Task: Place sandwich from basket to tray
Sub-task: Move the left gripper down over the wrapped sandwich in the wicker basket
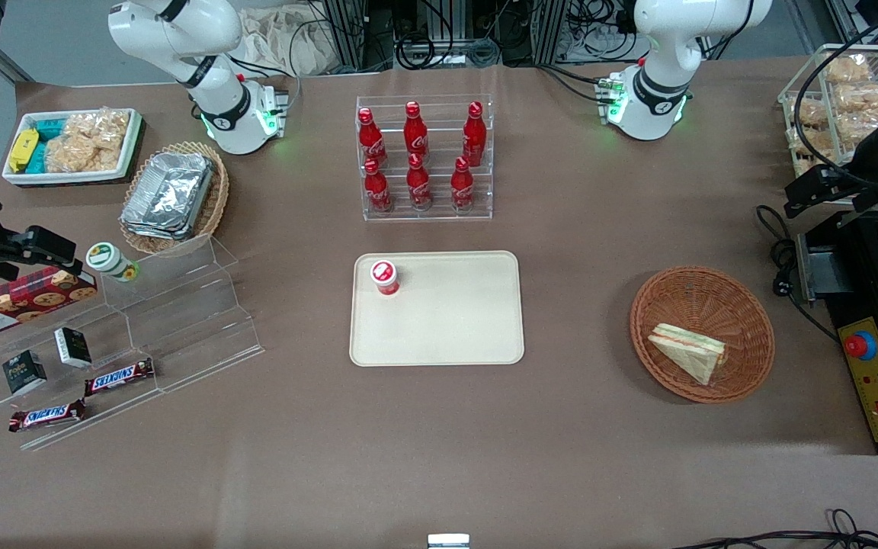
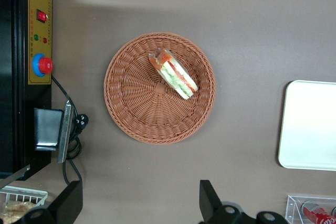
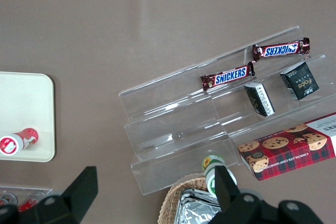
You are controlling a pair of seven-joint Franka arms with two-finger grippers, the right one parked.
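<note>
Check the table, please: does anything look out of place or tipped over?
Little stands out. A small red-capped bottle already stands on the tray. The sandwich lies off-centre in the basket. The hand hangs open above the table beside the basket.

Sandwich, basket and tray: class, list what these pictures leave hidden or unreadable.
- The sandwich: its underside, hidden in both views against the basket.
- The tray: cut off by the left wrist view's edge; whole only in the front view.
- The red-capped bottle on the tray: label too small to read in the front view.
- The gripper, open above the table beside the basket: fingers cut off by the wrist view's edge.
</note>
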